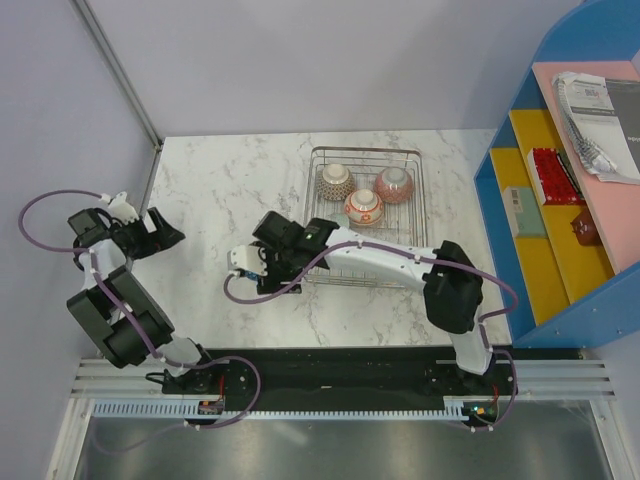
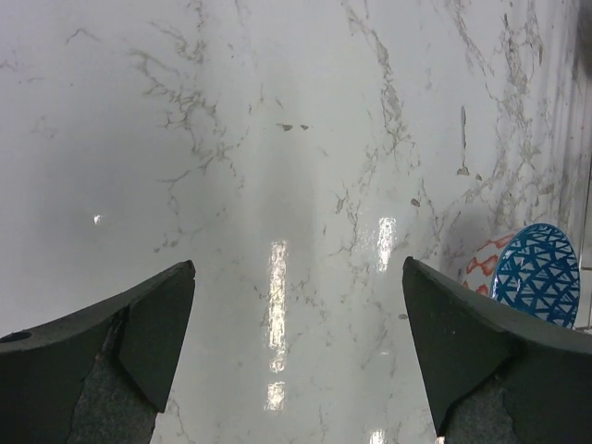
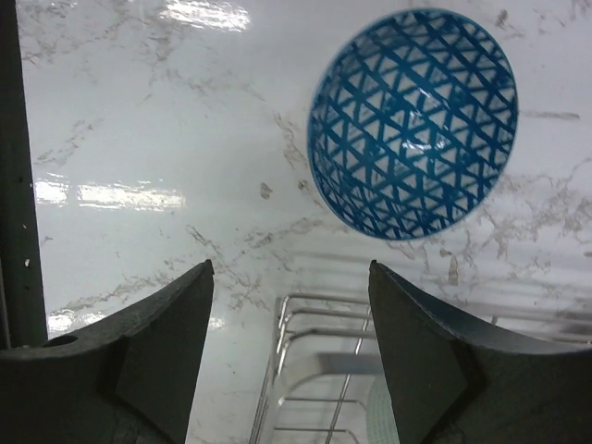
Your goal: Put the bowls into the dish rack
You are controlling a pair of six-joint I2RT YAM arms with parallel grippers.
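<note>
Three patterned bowls lie upside down in the dish rack (image 1: 418, 215): one at the back left (image 1: 336, 180), an orange-red one (image 1: 394, 184) at the back right, and another (image 1: 363, 206) in front. A blue lattice bowl (image 3: 413, 120) sits upright on the marble left of the rack's corner (image 3: 310, 347). My right gripper (image 3: 290, 265) hovers above and short of this bowl, open and empty. In the top view the right gripper (image 1: 268, 250) covers that bowl. The blue bowl (image 2: 539, 273) also shows at the left wrist view's right edge, with an orange-red pattern beside it. My left gripper (image 2: 298, 264) is open over bare marble, far left (image 1: 168, 232).
A blue and yellow shelf unit (image 1: 560, 190) holding papers and small items stands at the table's right. A wall and metal post border the table on the left. The marble table (image 1: 230, 180) stretches between the left gripper and the rack.
</note>
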